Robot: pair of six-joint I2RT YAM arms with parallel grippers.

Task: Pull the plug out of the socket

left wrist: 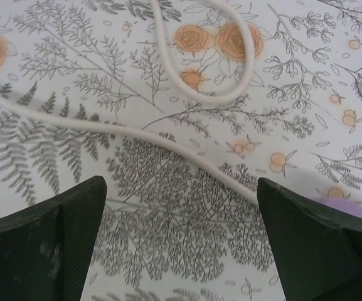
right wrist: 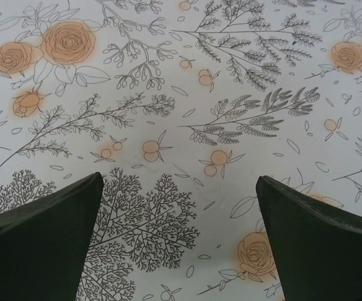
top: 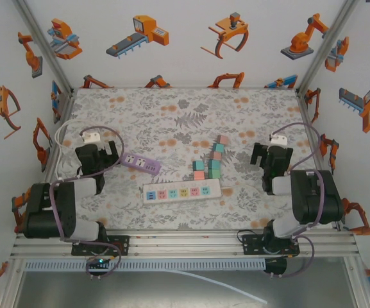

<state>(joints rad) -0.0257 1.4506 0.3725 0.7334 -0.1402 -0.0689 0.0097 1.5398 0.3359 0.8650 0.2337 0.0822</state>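
A white socket strip (top: 181, 190) with coloured outlets lies at the table's middle. Just behind it sits a cluster of several coloured cube-shaped pieces (top: 209, 163); I cannot tell whether any of them is the plug. No plug shows seated in the strip's outlets. A purple socket strip (top: 140, 163) lies to the left, its edge (left wrist: 350, 207) beside my left gripper's right finger. My left gripper (top: 97, 149) (left wrist: 181, 188) stands open over bare cloth. My right gripper (top: 272, 153) (right wrist: 179, 182) hangs open at the right with nothing between its fingers.
A white cable (left wrist: 168, 141) curves across the floral cloth ahead of the left fingers and loops at the table's left edge (top: 61, 133). White walls with robot pictures enclose the table (top: 172, 115) on three sides.
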